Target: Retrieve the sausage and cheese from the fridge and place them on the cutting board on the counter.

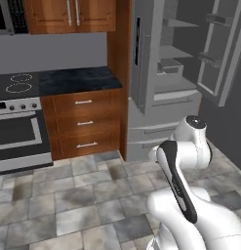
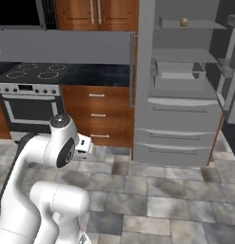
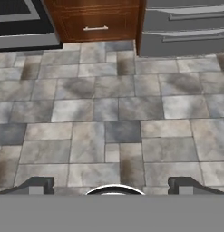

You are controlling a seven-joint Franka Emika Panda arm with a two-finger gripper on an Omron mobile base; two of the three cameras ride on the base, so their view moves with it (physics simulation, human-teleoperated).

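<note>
The grey fridge [image 1: 161, 122] [image 2: 185, 114] stands with its upper doors swung open, shelves showing above shut lower drawers. A small pale yellow-tan rounded chunk, the cheese [image 2: 184, 22], rests on the top shelf. The sausage and the cutting board are out of view. The black veined counter [image 1: 78, 80] [image 2: 95, 74] runs left of the fridge. My gripper [image 3: 111, 186] hangs over the tiled floor, well short of the fridge, open with nothing between its fingertips [image 3: 36, 185]. My hand [image 2: 83, 145] sits low beside the arm.
A stove with an oven [image 1: 14, 117] [image 2: 28, 97] stands left of the counter. Reddish-brown drawers [image 1: 83, 122] [image 3: 95, 22] sit under the counter. The open right fridge door [image 1: 219, 53] juts out into the room. Grey floor tiles [image 3: 109, 113] lie ahead.
</note>
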